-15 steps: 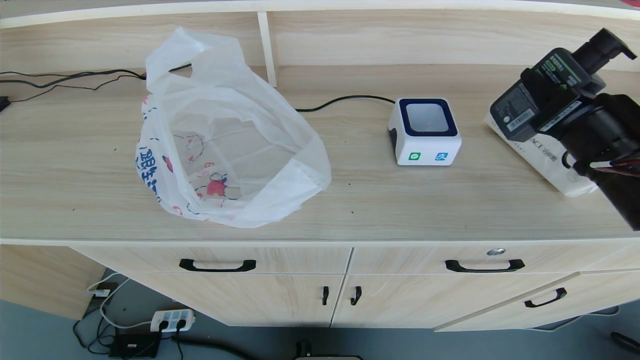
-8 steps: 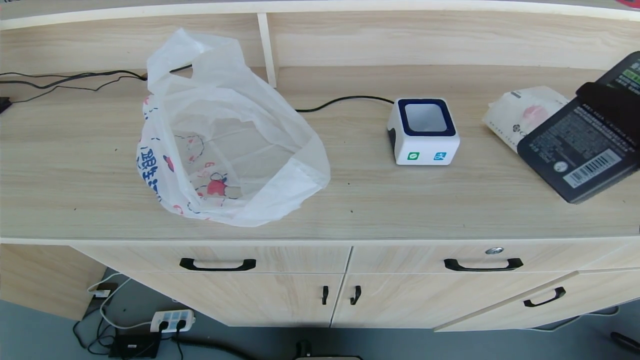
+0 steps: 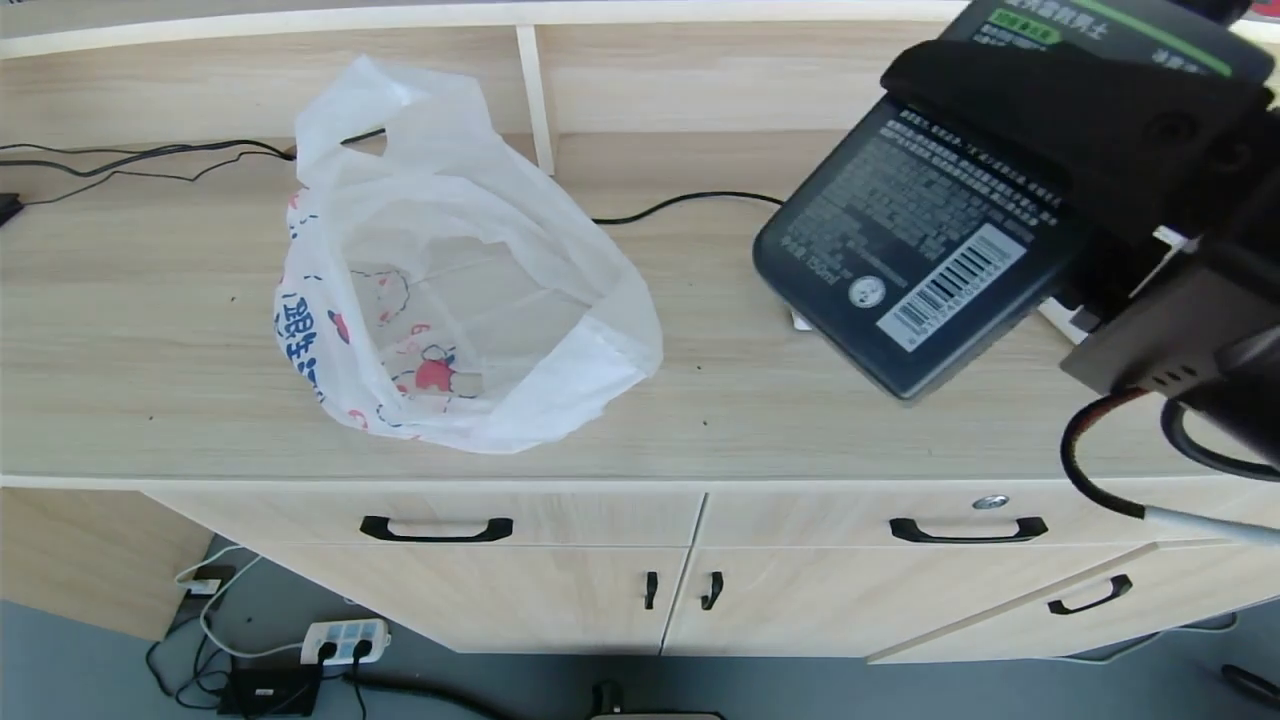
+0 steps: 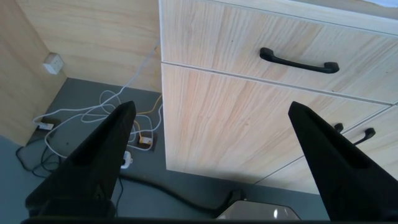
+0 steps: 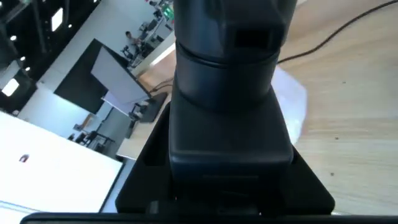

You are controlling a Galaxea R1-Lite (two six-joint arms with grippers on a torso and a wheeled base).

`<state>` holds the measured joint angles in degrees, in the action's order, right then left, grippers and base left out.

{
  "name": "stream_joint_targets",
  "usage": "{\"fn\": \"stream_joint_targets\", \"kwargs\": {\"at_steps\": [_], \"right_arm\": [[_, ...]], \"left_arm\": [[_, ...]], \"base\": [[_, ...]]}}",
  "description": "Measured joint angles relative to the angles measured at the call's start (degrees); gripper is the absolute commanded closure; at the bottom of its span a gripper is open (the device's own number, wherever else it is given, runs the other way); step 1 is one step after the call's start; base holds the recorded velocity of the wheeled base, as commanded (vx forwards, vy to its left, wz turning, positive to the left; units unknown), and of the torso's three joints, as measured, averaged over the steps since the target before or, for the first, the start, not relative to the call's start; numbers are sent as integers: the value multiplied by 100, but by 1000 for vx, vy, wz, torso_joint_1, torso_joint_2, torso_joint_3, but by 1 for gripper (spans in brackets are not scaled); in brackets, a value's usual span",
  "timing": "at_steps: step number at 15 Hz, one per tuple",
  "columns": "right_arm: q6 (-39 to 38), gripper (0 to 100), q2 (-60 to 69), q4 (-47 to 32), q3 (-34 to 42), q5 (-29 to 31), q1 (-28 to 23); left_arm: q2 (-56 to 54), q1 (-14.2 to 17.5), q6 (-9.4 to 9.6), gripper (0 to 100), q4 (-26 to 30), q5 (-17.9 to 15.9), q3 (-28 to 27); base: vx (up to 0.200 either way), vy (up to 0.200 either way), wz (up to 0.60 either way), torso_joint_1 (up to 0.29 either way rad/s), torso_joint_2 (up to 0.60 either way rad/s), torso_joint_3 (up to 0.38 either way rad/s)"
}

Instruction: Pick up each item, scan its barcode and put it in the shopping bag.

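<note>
Bare counter (image 3: 720,400) lies open between the shopping bag (image 3: 450,300) and the black bottle (image 3: 910,250) above its right end. Near the back edge, an upright divider (image 3: 534,90) and a cable (image 3: 680,200) sit just behind the bag.

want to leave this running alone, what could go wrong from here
1. The barcode on the dark bottle faces up, away from the scanner mostly hidden under it, so the scan may fail unless the bottle is turned.
2. The right tool grips the bottle around its middle, but it could tilt or slip.
3. The bag is limp on the counter, so the bottle might push it aside.
</note>
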<state>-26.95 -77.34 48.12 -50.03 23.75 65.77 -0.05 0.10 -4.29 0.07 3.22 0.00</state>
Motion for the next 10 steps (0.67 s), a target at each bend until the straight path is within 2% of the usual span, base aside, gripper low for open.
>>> {"fn": "stream_joint_targets", "kwargs": {"at_steps": [1, 4, 10], "right_arm": [[-189, 100, -174, -2, -126, -265, 212], [-569, 100, -406, 5, -193, -514, 413], [-717, 100, -430, 263, 130, -563, 451]], "left_arm": [[0, 0, 0, 0, 0, 1, 0], [0, 0, 0, 0, 0, 0, 0], [0, 0, 0, 0, 2, 1, 0]], "base": [[0, 0, 0, 0, 0, 0], [0, 0, 0, 0, 0, 0], [0, 0, 0, 0, 0, 0]]}}
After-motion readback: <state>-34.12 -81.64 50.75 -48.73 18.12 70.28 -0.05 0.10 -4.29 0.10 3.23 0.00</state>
